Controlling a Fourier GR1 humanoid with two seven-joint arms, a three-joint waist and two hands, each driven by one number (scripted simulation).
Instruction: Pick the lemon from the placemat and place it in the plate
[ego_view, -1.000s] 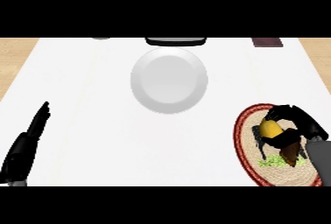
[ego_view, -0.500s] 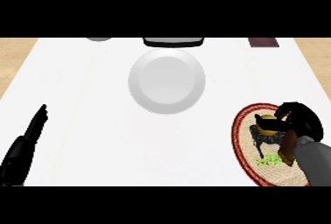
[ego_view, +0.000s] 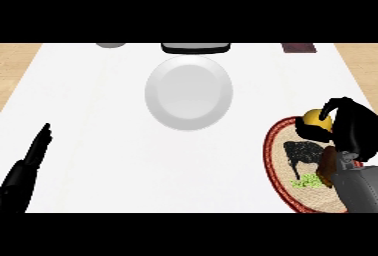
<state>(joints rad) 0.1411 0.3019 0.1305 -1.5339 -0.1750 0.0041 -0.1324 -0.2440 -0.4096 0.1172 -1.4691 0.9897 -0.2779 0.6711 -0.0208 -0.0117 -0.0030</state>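
The yellow lemon (ego_view: 317, 118) shows between the curled black fingers of my right hand (ego_view: 351, 130), above the upper edge of the round red-rimmed placemat (ego_view: 279, 165) at the right. Only part of the lemon is visible. A dark animal figure is printed on the placemat below the hand. The white plate (ego_view: 189, 92) sits at the upper middle of the white counter, well left of the lemon. My left hand (ego_view: 33, 155) rests open at the lower left edge, fingers straight and pointing up.
A brown item (ego_view: 325, 171) and a small green patch (ego_view: 308, 182) lie on the placemat near my right forearm. A dark tray (ego_view: 195, 48), a grey object (ego_view: 111, 45) and a dark red object (ego_view: 298, 48) line the counter's far edge.
My right hand closed round the lemon and has lifted it off the placemat, moving up a little. The left hand has barely shifted.
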